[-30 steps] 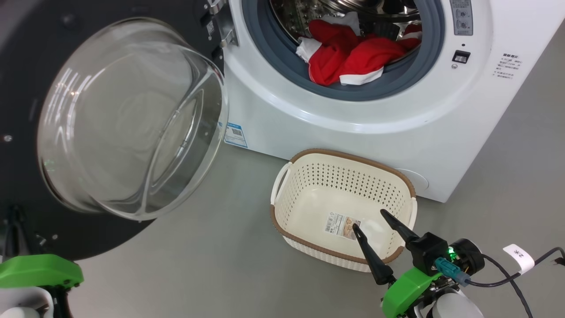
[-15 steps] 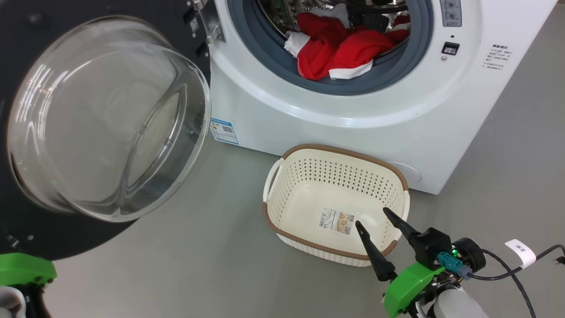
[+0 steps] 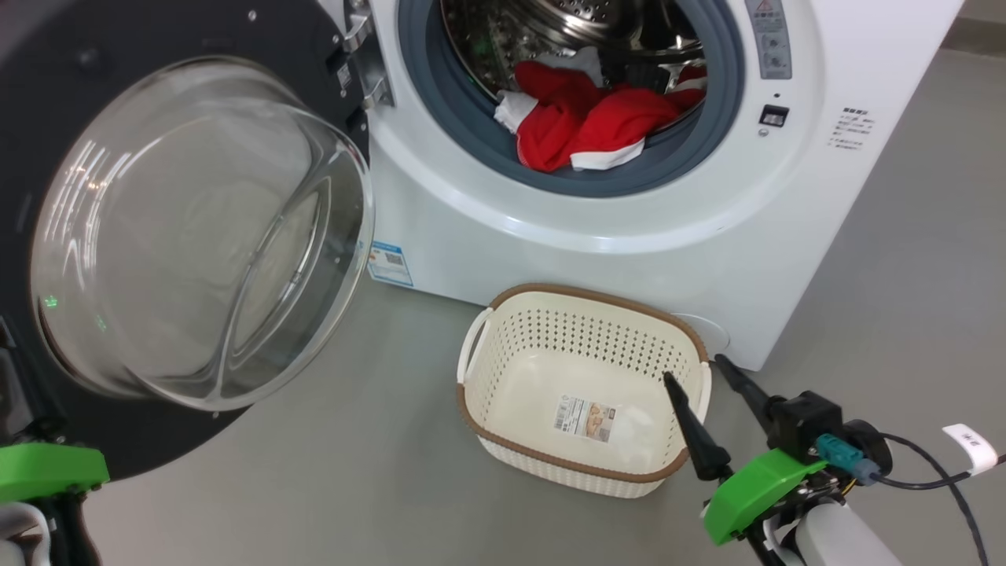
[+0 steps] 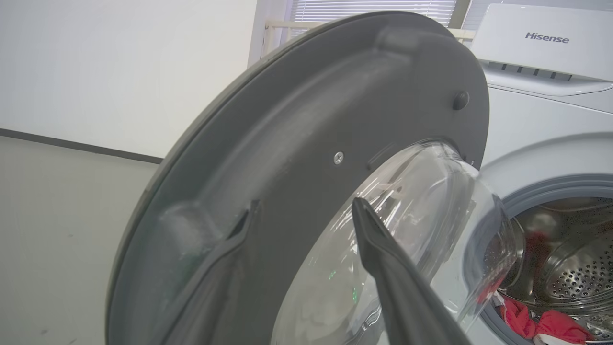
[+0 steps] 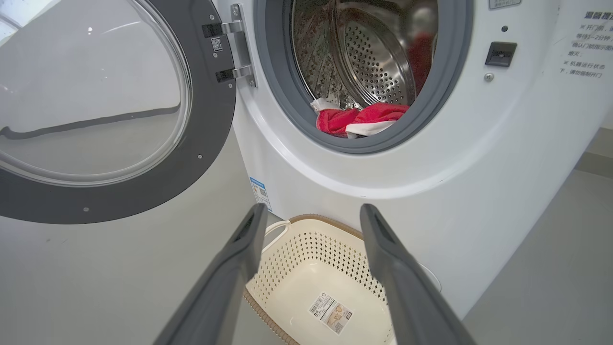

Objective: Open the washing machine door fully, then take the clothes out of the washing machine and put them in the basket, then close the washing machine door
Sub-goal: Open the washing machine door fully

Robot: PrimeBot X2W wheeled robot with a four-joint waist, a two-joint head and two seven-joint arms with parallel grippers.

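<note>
Right in front of the washing machine [image 3: 550, 228] sits the basket [image 3: 597, 295], nothing in it yet. The clothes [image 3: 581, 126] are heaped in the drum mouth, slumped onto the grey seal [image 3: 550, 182]. The washing machine door [image 3: 196, 228] hangs swung out wide on the machine's hinge side.

The left tool [image 4: 306, 208] is spread apart, gripping nothing, just beside the door's inner face. The right tool [image 3: 693, 369] is spread and empty too, out front of the machine by the basket's rim.

Risky bits, imo:
- A bump from that left tool could swing the door back into the reach path.
- A shallow pinch could drag half the bundle onto the floor [image 3: 354, 472].
- The light basket would probably skate if nudged.

Floor's smooth grey, with a plain pale wall [image 4: 119, 62] beyond the door.
</note>
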